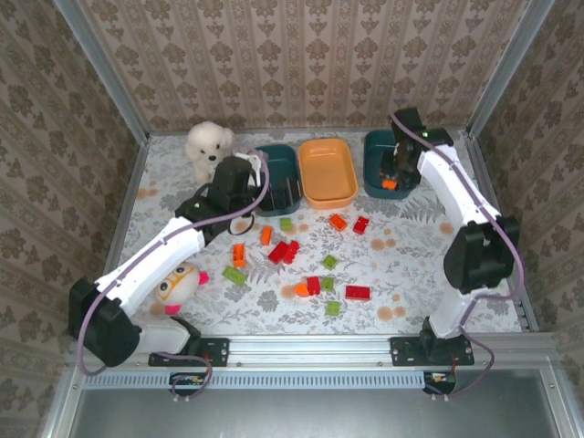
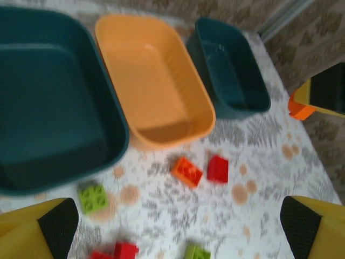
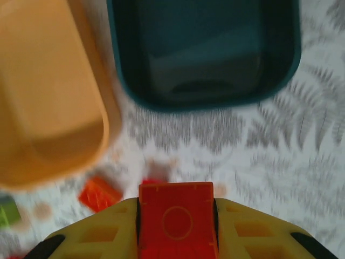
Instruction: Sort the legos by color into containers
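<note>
Nothing legible in any view — no text, labels or numbers. Only mark: a plain moulded circle on the orange-red brick [image 3: 176, 222].

White plush dog [image 1: 208, 146]; doll [image 1: 180, 283].

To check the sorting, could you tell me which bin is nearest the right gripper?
The dark teal bin at the row's right end; the right gripper, holding a brick, hangs close by it.
</note>
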`<act>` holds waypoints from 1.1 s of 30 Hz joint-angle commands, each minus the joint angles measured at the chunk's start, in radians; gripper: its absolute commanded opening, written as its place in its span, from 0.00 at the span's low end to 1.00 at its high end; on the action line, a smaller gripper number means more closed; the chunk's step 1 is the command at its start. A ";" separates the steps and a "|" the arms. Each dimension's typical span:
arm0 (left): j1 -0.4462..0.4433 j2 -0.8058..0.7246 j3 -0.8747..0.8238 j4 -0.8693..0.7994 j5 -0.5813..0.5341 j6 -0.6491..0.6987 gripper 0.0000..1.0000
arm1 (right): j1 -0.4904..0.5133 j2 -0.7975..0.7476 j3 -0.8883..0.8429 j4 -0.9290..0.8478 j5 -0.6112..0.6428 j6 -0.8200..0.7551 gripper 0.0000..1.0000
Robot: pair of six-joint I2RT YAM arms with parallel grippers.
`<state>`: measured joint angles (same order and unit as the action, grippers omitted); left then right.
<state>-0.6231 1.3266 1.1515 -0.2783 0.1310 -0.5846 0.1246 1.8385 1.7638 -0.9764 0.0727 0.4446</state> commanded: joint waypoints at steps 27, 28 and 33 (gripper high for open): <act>0.112 -0.055 -0.002 -0.303 -0.102 -0.093 0.95 | 0.013 0.184 0.425 0.035 -0.108 -0.055 0.63; 0.112 -0.076 -0.020 -0.340 -0.123 -0.100 0.95 | 0.039 0.086 0.314 0.119 -0.125 -0.054 0.65; 0.112 -0.169 -0.129 -0.478 -0.157 -0.123 0.89 | 0.165 -0.304 -0.270 0.612 -0.385 -0.049 0.72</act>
<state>-0.5152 1.1992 1.0706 -0.6163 0.0242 -0.6701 0.2466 1.6356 1.6901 -0.6441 -0.1337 0.4103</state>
